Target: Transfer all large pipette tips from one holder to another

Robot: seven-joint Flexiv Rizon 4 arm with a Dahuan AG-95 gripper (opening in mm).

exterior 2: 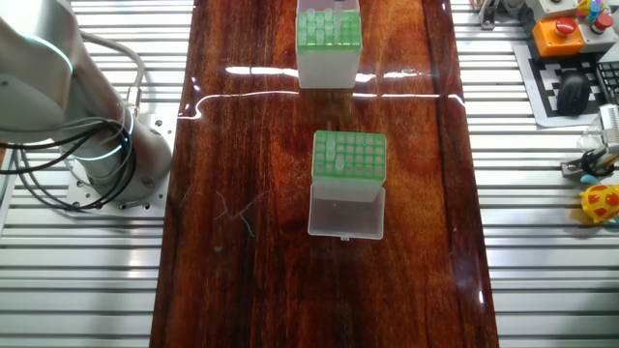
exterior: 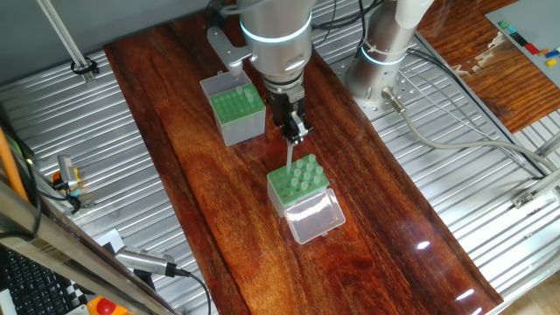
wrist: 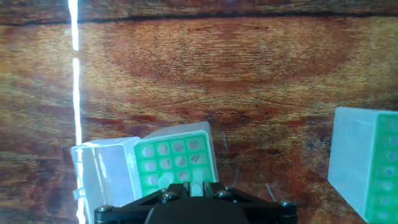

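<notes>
Dark wood table (exterior: 210, 201); no legible labels. Claw (exterior: 296, 131) pinched on pipette tip (exterior: 290, 157) above clear-sided holder (exterior: 300, 188).

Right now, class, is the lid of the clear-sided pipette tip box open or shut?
Open. The clear lid is folded back flat beside the green grid top, leaving the holes uncovered.

In the hand view, the grey-sided box (wrist: 364, 165) was cut off by the right edge, and only the top of the jaws was shown at the bottom edge. In the other fixed view, the far box (exterior 2: 328, 43) was clipped by the top edge, and the gripper was out of frame.
</notes>
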